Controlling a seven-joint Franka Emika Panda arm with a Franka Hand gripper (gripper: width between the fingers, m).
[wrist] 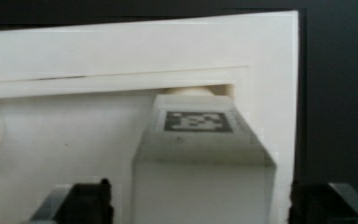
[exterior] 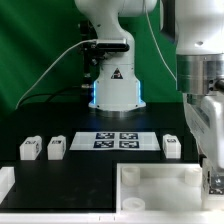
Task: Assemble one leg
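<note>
Two dark fingertips (wrist: 91, 203) of the gripper (wrist: 211, 205) sit closest to the wrist camera, standing apart with clear space on either side of the leg (wrist: 201, 150) between them; neither pad touches it. That leg is a white post with a black-and-white square tag on its face, and its far end meets a rounded socket at the corner of the large white panel (wrist: 105, 55). Whether it is fully seated there cannot be told (the joint lies partly in shadow). A raised rim runs along the panel's edge, and beyond that edge the black table (wrist: 345, 100) shows.

From the exterior view, the panel (exterior: 160, 185) lies low in the scene toward the exterior view's right, and the arm's grey wrist (exterior: 205, 100) comes down over its right-hand corner, partly hiding the leg and the fingers there. Three more legs lie loose on the dark table: two just beside each other at the exterior view's left (exterior: 30, 148) (exterior: 56, 148), and one (exterior: 172, 147) near the arm, well apart from the pair. Between them lies the marker board (exterior: 115, 140), flat, with four tags. Behind it rises the robot base (exterior: 115, 85) against a green backdrop (exterior: 40, 40).
</note>
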